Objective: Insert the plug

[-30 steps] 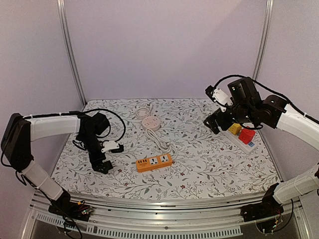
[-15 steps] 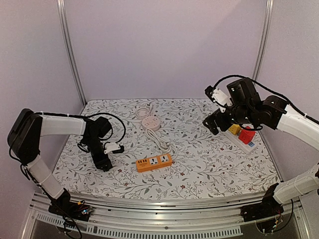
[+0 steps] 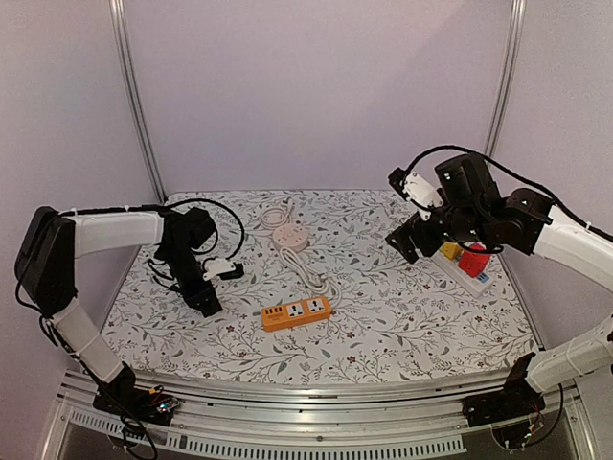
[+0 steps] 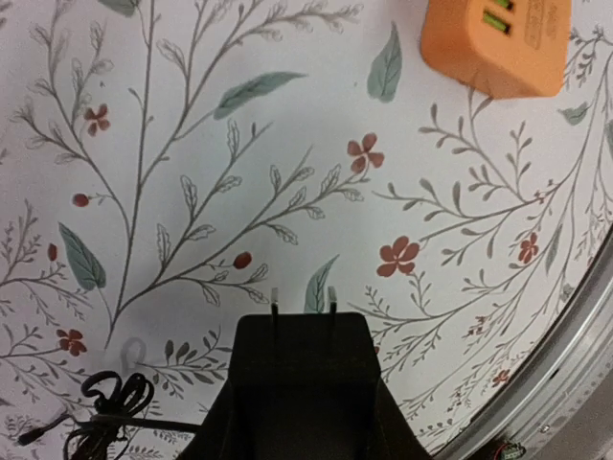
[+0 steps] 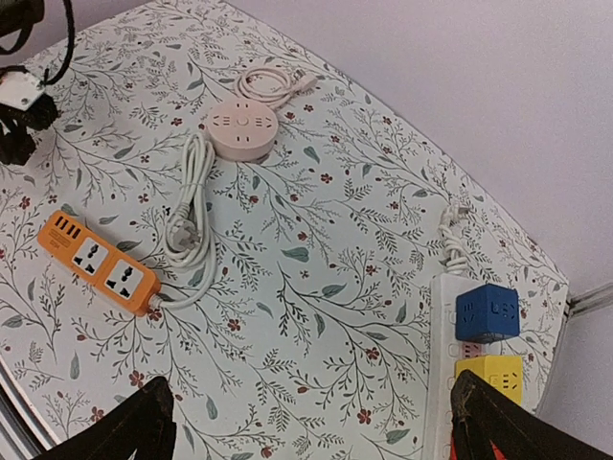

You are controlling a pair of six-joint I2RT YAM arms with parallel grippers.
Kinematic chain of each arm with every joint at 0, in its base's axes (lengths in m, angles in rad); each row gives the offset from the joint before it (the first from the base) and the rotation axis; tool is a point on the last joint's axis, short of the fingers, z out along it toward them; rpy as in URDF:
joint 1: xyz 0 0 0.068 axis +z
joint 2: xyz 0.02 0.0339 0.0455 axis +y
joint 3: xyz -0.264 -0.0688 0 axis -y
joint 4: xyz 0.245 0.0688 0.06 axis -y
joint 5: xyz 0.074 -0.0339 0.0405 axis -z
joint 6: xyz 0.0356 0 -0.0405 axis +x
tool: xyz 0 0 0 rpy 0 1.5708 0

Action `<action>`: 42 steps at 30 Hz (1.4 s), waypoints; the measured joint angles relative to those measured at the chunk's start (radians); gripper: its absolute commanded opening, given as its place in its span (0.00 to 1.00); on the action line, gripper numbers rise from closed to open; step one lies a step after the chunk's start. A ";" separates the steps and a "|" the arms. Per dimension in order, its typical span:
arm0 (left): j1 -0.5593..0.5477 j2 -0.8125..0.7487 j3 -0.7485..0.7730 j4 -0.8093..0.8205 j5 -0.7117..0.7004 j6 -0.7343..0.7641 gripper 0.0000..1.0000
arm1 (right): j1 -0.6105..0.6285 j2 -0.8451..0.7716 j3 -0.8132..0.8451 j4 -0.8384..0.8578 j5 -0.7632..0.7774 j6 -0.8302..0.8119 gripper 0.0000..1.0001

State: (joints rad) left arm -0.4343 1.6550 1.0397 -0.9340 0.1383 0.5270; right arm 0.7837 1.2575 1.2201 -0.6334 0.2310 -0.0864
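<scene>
Starting at centre-left of the overhead view with the left gripper (image 3: 203,297), tipped down over the floral tablecloth (image 3: 402,316). Clamped on the black plug (image 4: 302,359), going by the wrist view: no gap to be seen between the jaws and the plug body at bottom centre there. Two metal prongs (image 4: 274,302) poking up-frame out of it. Spotting the orange power strip (image 4: 498,43) in the top right corner of that same view, well apart from the prongs and untouched. Back overhead, finding that strip just right of the gripper at lower centre, lying flat with its sockets facing up. Noting a loose black cable (image 4: 105,412) bunched at the bottom left of the wrist view.

Over to the right gripper (image 3: 404,240), right of centre overhead and up off the table. Jaws wide apart, one finger (image 5: 144,426) in each bottom corner of its own wrist view, gripping nothing. Seeing a white power strip (image 5: 442,335) at lower right there, carrying a blue cube (image 5: 487,314) and a yellow cube (image 5: 490,374). Catching a pink round socket hub (image 5: 242,127) at upper left, with a white cord (image 5: 182,225) bunched between the hub and the orange strip.
</scene>
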 measured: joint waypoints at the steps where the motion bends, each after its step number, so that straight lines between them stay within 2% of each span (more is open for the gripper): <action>1: 0.000 -0.010 0.040 -0.025 0.031 -0.001 0.00 | 0.024 -0.011 -0.019 0.024 -0.005 -0.031 0.99; 4: -0.010 -0.073 0.165 -0.094 0.153 0.000 0.00 | 0.122 -0.074 -0.116 0.129 -0.051 -0.177 0.99; 8: -0.078 -0.187 0.308 -0.191 0.305 0.016 0.00 | 0.242 -0.150 -0.252 0.300 -0.206 -0.453 0.99; 12: -0.179 -0.194 0.422 -0.310 0.431 0.061 0.00 | 0.282 -0.112 -0.243 0.426 -0.341 -0.675 0.99; 15: -0.222 -0.164 0.481 -0.354 0.495 0.093 0.00 | 0.307 -0.017 -0.190 0.512 -0.433 -0.822 0.98; 20: -0.239 -0.126 0.535 -0.383 0.584 0.114 0.00 | 0.340 0.145 -0.108 0.583 -0.549 -0.957 0.94; 23: -0.248 -0.117 0.548 -0.393 0.618 0.127 0.00 | 0.357 0.209 -0.073 0.605 -0.579 -1.007 0.90; 27: -0.276 -0.108 0.550 -0.397 0.642 0.143 0.00 | 0.368 0.279 -0.016 0.636 -0.602 -1.047 0.89; 30: -0.291 -0.099 0.554 -0.398 0.648 0.154 0.00 | 0.368 0.317 0.019 0.657 -0.609 -1.068 0.82; 33: -0.295 -0.095 0.557 -0.399 0.653 0.160 0.00 | 0.368 0.349 0.050 0.664 -0.612 -1.080 0.70; 36: -0.298 -0.091 0.557 -0.401 0.655 0.162 0.00 | 0.368 0.383 0.073 0.671 -0.612 -1.101 0.65; 42: -0.303 -0.076 0.557 -0.408 0.653 0.169 0.00 | 0.368 0.422 0.106 0.653 -0.614 -1.129 0.36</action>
State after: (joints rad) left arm -0.7376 1.5787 1.5970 -1.3422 0.7918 0.6960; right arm 1.1519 1.6794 1.3262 0.0193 -0.3828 -1.2152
